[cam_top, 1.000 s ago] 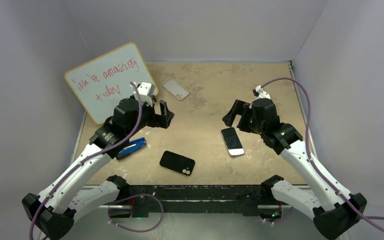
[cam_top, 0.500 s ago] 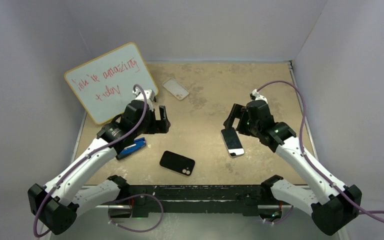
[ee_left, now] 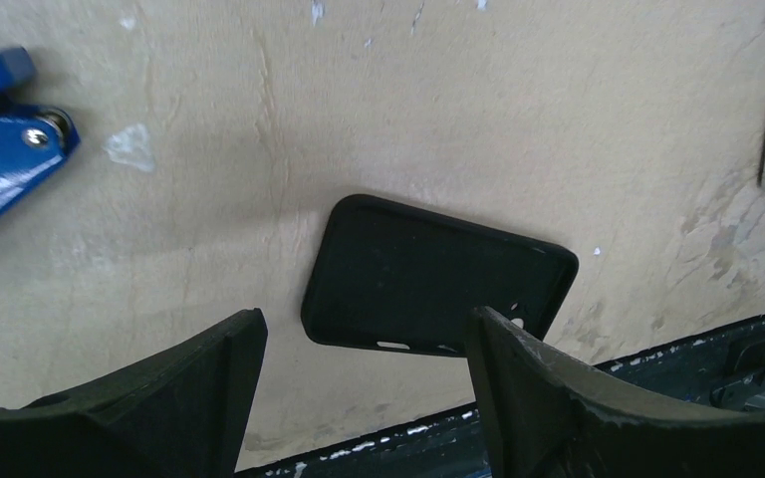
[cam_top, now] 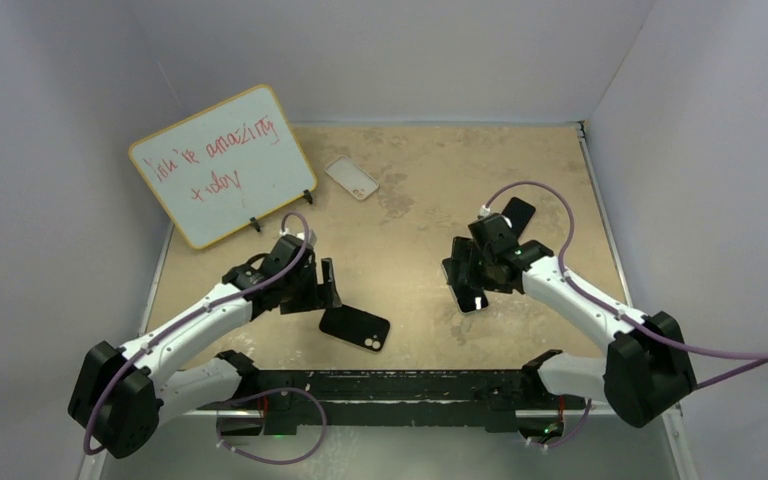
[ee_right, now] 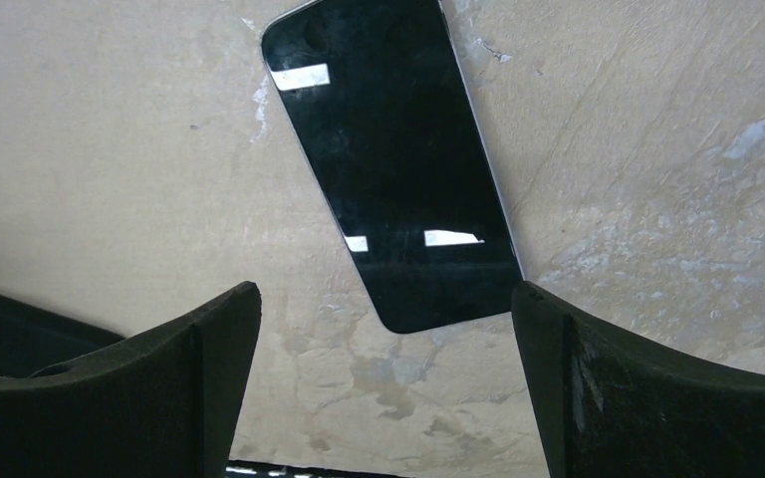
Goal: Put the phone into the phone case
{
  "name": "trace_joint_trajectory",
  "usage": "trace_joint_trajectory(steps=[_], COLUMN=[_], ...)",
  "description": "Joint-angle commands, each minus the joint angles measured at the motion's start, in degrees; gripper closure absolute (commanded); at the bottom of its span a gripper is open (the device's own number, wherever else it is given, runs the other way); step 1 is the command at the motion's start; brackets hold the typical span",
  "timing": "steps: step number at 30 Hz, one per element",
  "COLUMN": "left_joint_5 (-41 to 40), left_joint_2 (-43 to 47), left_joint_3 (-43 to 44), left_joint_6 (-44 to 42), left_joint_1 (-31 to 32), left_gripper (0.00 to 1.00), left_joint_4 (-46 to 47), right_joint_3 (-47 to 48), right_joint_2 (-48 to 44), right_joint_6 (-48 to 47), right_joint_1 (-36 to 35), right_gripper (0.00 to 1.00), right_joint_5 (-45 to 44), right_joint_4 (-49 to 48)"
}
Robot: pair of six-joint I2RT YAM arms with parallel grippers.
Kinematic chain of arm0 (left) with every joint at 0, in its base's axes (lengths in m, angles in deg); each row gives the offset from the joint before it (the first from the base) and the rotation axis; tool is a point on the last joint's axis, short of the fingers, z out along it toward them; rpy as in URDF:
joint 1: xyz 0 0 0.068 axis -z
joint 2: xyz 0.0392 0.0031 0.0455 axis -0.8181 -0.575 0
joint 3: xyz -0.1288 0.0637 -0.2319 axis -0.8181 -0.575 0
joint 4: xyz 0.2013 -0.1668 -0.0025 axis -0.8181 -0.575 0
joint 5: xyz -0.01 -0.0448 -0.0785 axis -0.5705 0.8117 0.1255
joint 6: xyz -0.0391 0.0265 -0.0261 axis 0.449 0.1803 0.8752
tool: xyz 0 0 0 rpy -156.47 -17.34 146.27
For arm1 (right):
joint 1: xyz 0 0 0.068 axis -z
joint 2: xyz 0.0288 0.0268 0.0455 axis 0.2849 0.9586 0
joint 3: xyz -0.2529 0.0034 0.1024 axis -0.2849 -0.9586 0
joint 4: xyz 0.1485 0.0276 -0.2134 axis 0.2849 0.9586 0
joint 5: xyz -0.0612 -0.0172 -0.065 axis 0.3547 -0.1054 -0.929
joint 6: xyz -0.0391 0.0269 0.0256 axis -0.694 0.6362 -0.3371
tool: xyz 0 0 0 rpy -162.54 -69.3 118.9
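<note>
Blue tool (ee_left: 2,159) nr case (ee_left: 436,279), whiteboard (cam_top: 222,165) behind

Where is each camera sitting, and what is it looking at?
Top camera: high above and behind the arms, looking down at the table; both arms, left gripper and right gripper show.
Left wrist camera: on the left arm, looking down at the black case; its two fingers show.
Right wrist camera: on the right arm, looking down at the phone; its two fingers show.
Shared: top and left wrist views both show the black case.
</note>
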Motion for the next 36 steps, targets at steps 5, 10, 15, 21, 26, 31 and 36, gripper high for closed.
trace_joint_trajectory(steps=[5,10,15,21,26,31,36], left_joint_5=[4.92,5.55,5.51,7.05,7.38,9.37,10.99], left_joint_2=[-3.52,-3.83,-4.94,-6.62,-7.65,-9.14,-12.24], left_joint_3=[-3.60,-4.96,-6.45,-7.57,-7.58,-7.64,-6.20], left_joint_6=[2.87,3.57,3.25,3.02,2.88,2.87,3.14], left_joint_1=[0.14,0.14,0.12,0.14,0.14,0.14,0.14], left_gripper=[0.28,0.32,0.34,0.38,0.38,0.42,0.43], left_joint_4=[5.71,7.08,8.11,9.51,11.17,15.86,23.51], right_joint_3=[-0.07,-0.52,-0.64,-0.19,-0.46,-0.92,-1.28], right_joint_2=[4.76,6.17,7.70,9.93,11.96,12.82,12.68], right_joint_6=[-5.19,-6.74,-8.48,-9.84,-10.73,-11.19,-11.32], right_joint_1=[0.17,0.17,0.15,0.17,0.17,0.12,0.14], right_gripper=[0.04,0.02,0.01,0.01,0.01,0.01,0.02], right_joint_5=[-0.27,-0.36,-0.24,-0.33,0.28,0.30,0.97], right_joint_4=[-2.92,-4.19,-5.27,-6.10,-7.34,-7.76,-8.05])
